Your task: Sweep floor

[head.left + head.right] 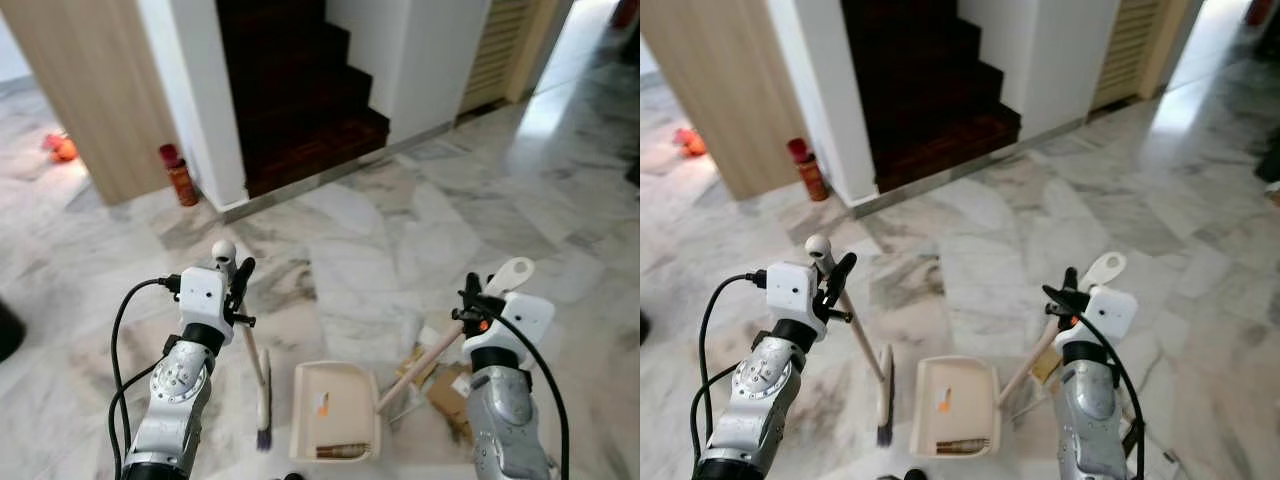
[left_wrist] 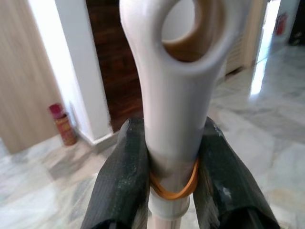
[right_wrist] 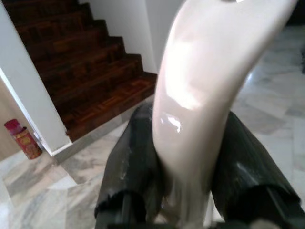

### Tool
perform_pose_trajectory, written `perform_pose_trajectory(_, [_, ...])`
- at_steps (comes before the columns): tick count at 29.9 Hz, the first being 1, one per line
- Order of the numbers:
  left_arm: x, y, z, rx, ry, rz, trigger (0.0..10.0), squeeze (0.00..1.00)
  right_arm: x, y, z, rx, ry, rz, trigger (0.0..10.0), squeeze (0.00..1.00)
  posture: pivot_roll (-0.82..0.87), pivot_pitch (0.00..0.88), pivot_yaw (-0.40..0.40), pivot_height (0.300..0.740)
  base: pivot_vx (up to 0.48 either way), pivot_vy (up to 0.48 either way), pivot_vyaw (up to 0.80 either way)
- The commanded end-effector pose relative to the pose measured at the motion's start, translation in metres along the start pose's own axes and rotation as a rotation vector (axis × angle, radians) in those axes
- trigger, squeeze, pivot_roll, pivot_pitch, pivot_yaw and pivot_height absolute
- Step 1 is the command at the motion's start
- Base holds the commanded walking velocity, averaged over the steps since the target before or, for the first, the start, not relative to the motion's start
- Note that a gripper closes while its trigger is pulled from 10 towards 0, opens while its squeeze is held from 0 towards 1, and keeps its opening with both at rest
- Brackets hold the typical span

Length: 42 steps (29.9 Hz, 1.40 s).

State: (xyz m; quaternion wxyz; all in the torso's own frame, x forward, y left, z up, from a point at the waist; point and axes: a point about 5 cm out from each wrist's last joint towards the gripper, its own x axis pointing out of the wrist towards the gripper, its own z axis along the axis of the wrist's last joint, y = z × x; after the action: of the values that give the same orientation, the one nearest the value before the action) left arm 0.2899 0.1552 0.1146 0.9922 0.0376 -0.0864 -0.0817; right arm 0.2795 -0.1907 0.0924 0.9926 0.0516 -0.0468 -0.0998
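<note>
Left hand [image 1: 238, 285] is clenched on the white-handled small broom [image 1: 262, 400], right hand [image 1: 470, 305] on the cream plastic dustpan's [image 1: 335, 415] long handle. Brown cardboard scraps [image 1: 440, 380] lie beside the pan on the marble floor [image 1: 400, 230]; I judge most sweeping is left.

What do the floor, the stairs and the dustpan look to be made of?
Floor: polished marble or marble-look tile, grey veins and glossy reflections. Stairs: dark wood, parquet pattern visible on the bottom step. Dustpan: probably cream plastic, smooth and moulded; its glossy handle sits in the right gripper.
</note>
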Motion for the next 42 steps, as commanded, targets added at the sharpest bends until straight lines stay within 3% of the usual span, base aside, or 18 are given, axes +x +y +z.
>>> perform_pose_trajectory(1, [0.0043, 0.0058, 0.0144, 0.022, -0.059, 0.012, 10.0, 0.00, 0.0022, 0.0071, 0.0096, 0.036, -0.046, 0.014, 10.0, 0.00, 0.06, 0.065, 0.045, 0.740, 0.000, 0.247, 0.00])
perform_pose_trajectory(42, [0.0028, 0.0074, 0.0145, 0.014, -0.049, 0.033, 10.0, 0.00, 0.0036, 0.0105, 0.0094, 0.042, -0.038, 0.031, 10.0, 0.00, 0.06, 0.078, 0.038, 0.740, 0.000, 0.256, 0.00])
